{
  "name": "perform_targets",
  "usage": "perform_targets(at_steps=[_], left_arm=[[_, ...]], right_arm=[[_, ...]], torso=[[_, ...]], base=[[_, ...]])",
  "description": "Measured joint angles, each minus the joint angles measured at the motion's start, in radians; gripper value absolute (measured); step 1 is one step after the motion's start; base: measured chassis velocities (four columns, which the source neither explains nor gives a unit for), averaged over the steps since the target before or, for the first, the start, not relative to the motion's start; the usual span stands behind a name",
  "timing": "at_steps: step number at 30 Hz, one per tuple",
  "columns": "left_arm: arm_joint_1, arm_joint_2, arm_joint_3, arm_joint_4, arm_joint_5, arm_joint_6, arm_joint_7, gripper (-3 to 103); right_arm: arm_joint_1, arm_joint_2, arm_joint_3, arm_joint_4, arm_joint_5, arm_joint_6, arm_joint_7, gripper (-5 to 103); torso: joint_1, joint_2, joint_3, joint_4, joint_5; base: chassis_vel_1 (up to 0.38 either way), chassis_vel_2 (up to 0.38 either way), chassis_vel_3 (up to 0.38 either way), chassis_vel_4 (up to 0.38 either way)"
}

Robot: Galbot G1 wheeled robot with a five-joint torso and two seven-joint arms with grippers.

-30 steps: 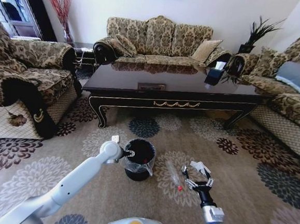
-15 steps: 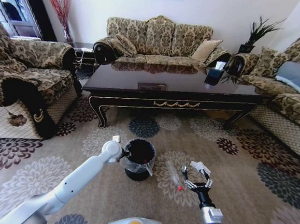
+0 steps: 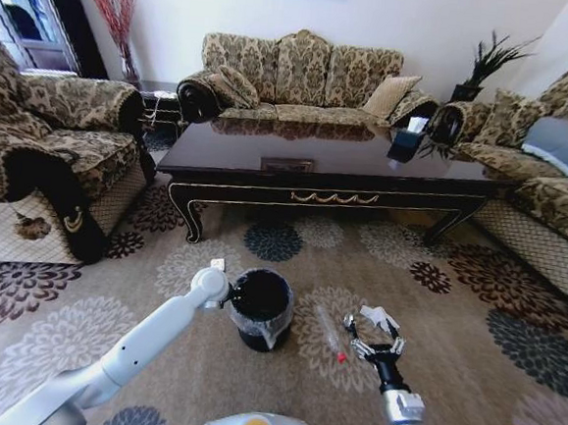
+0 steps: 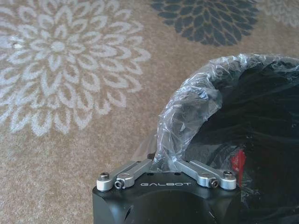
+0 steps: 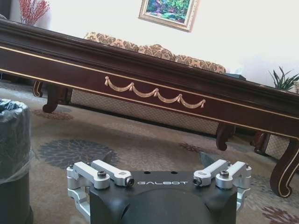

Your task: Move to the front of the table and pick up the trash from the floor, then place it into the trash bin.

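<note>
Left wrist view puts the left gripper (image 4: 166,161) right at the rim of the trash bin (image 4: 261,116), its fingers closed on a pinch of the clear liner (image 4: 187,107), and that hold is the main risk: the liner is thin and crumpled, so a pull on it could drag it off the rim or tip the light bin over, spilling whatever is inside. A red scrap lies inside the bin against the black wall. From the head view, the bin (image 3: 261,309) stands on the patterned floor (image 3: 475,287) in front of the table (image 3: 327,172), and the right gripper (image 3: 375,343) hangs low just beside the bottle (image 3: 331,334), its fingers spread and holding nothing. The bottle is clear with a red cap, lying flat on the carpet between bin and right gripper; being smooth, round and see-through, it could roll away or slip from a grasp that closes off-centre.
</note>
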Motion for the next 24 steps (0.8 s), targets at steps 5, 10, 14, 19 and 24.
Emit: perform_targets(at_steps=[5,10,14,19,24], left_arm=[[0.001,0.02,0.0,-0.043,-0.003,0.001,-0.009,0],[0.003,0.06,-0.001,-0.121,-0.013,0.009,-0.024,0],[0.015,0.084,-0.012,-0.17,-0.025,0.012,-0.029,0],[0.034,0.11,-0.038,-0.212,-0.039,0.013,-0.041,0],[0.058,0.129,-0.068,-0.24,-0.051,0.013,-0.051,0]], right_arm=[[0.011,-0.004,0.003,-0.004,0.002,-0.012,0.013,100],[0.068,-0.035,0.01,-0.029,0.04,-0.078,0.045,100],[0.141,-0.076,-0.005,-0.095,0.097,-0.131,0.076,100],[0.234,-0.117,-0.038,-0.221,0.173,-0.174,0.126,100],[0.299,-0.15,-0.056,-0.342,0.24,-0.195,0.128,100]], torso=[[0.0,0.0,0.0,-0.0002,0.0003],[0.0,0.0,0.0,0.0,0.0004],[0.0,0.0,0.0,0.0,0.0002],[0.0,0.0,0.0,0.0003,0.0008],[0.0,0.0,0.0,-0.0003,0.0006]], base=[[0.0,0.0,0.0,0.0],[0.0,0.0,0.0,0.0],[0.0,0.0,0.0,0.0],[0.0,0.0,0.0,0.0],[0.0,0.0,0.0,0.0]])
